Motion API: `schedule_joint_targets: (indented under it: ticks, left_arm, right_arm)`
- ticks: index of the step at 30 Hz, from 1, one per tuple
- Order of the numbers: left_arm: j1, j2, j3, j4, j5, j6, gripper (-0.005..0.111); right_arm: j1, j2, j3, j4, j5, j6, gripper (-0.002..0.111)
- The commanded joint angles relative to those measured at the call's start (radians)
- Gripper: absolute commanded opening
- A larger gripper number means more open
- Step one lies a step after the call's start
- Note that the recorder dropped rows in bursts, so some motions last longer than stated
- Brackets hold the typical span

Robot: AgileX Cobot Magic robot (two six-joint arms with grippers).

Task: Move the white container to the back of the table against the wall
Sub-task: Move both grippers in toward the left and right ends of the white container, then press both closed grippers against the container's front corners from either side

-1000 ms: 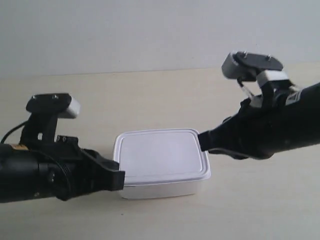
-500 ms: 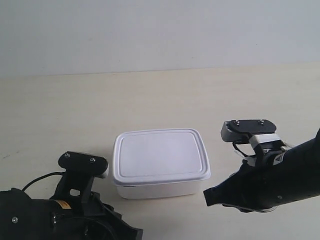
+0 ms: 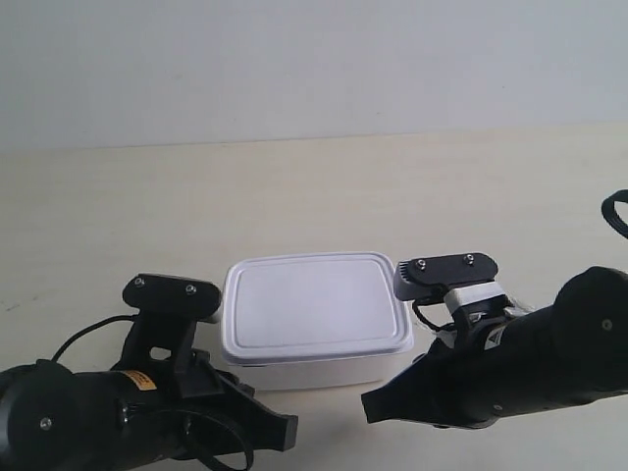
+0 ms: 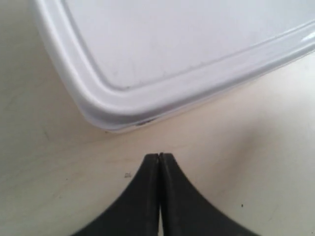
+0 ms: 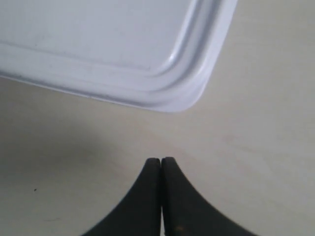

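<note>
- White plastic marks the white container [image 3: 314, 304], a lidded rounded-corner box standing flat on the pale wood-grain surface [image 3: 294, 186].
- In the exterior view the box sits just toward 6 o'clock of the picture's middle. A broad strip of bare surface lies between it and the wall [image 3: 294, 59], which fills the 12 o'clock side, so box and wall are well apart.
- At about 7 o'clock of the box lies the arm at the exterior view's left [image 3: 88, 422], black and low over the surface, with its tip pointing toward 3 o'clock.
- At about 4 o'clock of the box lies the arm at the exterior view's right [image 3: 530, 363], with its tip pointing toward 9 o'clock.
- The left gripper [image 4: 159, 156] has its two black fingers pressed together and pinches nothing. One rounded corner of the container [image 4: 187, 44] lies near its tips, with bare surface between.
- The right gripper [image 5: 161, 160] is likewise pressed together with nothing held. Another rounded corner of the container [image 5: 98, 34] lies near it, not touching.
</note>
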Motion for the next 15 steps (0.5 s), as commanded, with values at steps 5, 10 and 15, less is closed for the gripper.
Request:
schedule_joint_targets:
  ticks: [5,10,15]
  left_arm:
    - [-0.007,0.003,-0.008,0.018,-0.013,-0.002,0.000]
    - [-0.007,0.003,-0.008,0.020,-0.027,-0.002,0.000]
    - [-0.004,0.003,-0.008,0.051,-0.044,0.001,0.000]
  right_arm:
    - [0.002,0.002,-0.031,0.021,-0.017,0.001,0.000]
    - [0.002,0.002,-0.036,0.021,-0.014,0.001,0.000]
    - [0.002,0.002,-0.038,0.021,-0.012,0.001,0.000]
